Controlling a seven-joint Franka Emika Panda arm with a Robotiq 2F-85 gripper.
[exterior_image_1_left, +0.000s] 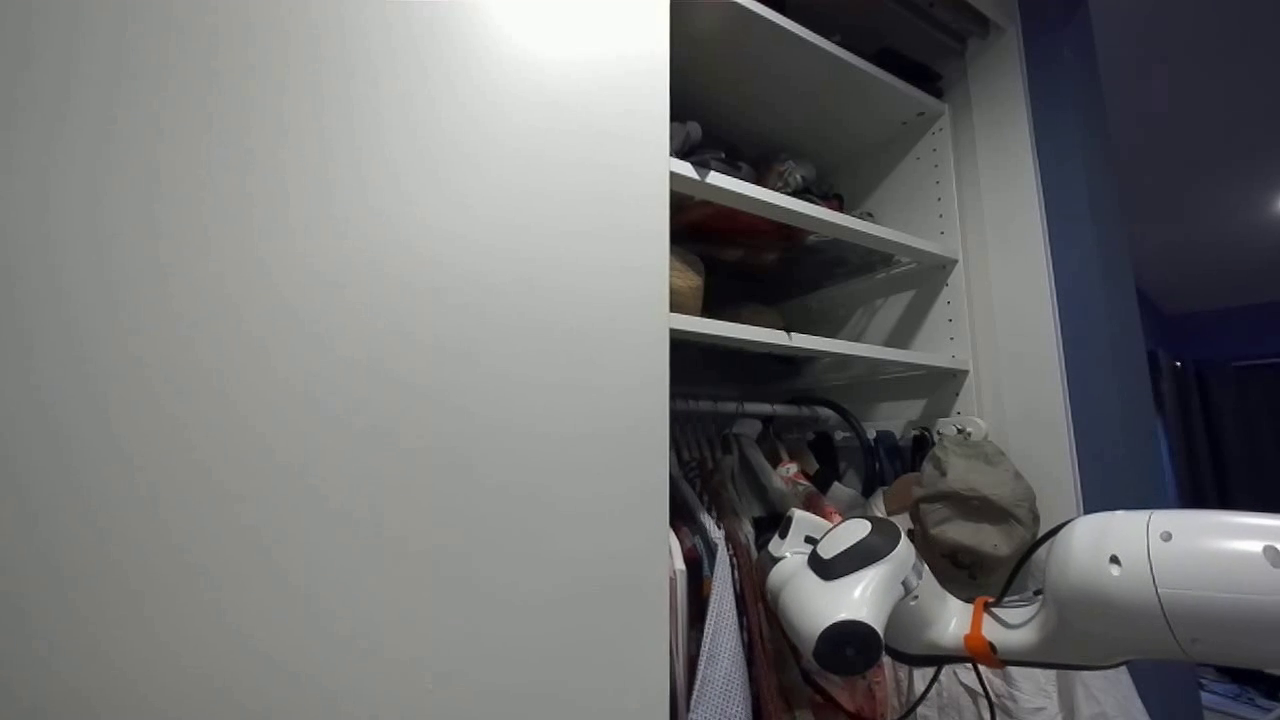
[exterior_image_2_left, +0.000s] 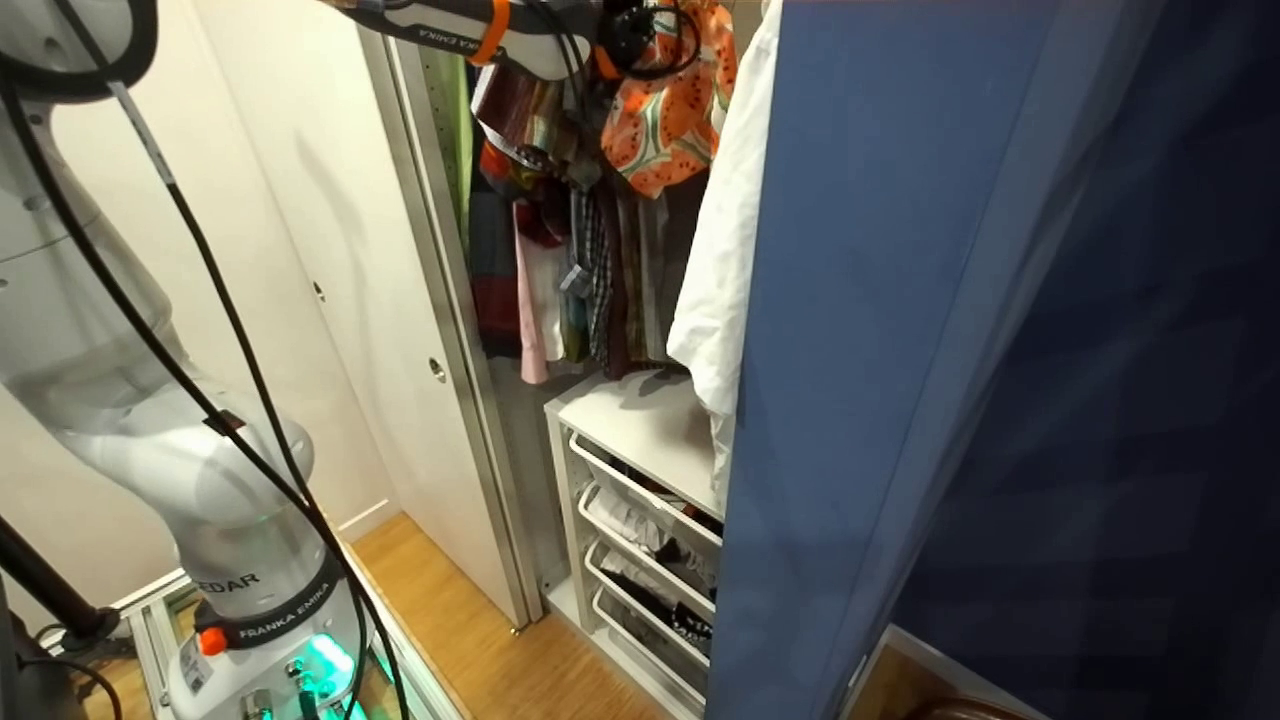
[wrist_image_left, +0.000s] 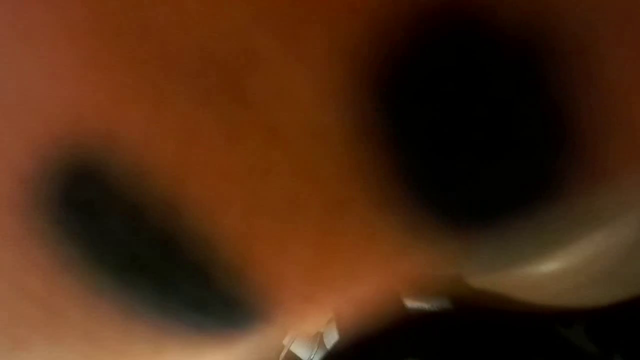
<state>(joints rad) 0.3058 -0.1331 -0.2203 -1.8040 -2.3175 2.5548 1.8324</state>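
Observation:
My arm's white wrist (exterior_image_1_left: 845, 590) reaches into the wardrobe among hanging clothes. Orange cloth with dark watermelon-like spots (exterior_image_2_left: 665, 125) hangs right beside the end of the arm in an exterior view. That orange patterned cloth (wrist_image_left: 280, 150) fills most of the wrist view, blurred and very close to the camera. The gripper itself is hidden behind the wrist and the clothes. It is shut, but whether any fabric lies between its fingers cannot be seen. More reddish cloth (exterior_image_1_left: 860, 690) shows below the wrist, and several shirts (exterior_image_2_left: 590, 270) hang nearby.
A large white sliding door (exterior_image_1_left: 340, 360) covers the wardrobe's left part. Shelves (exterior_image_1_left: 820, 210) rise above the rail. A beige cap (exterior_image_1_left: 970, 500) hangs at the side wall. White cloth (exterior_image_2_left: 725, 240) hangs by a blue panel (exterior_image_2_left: 860, 300). Below stands a white drawer unit (exterior_image_2_left: 640, 420).

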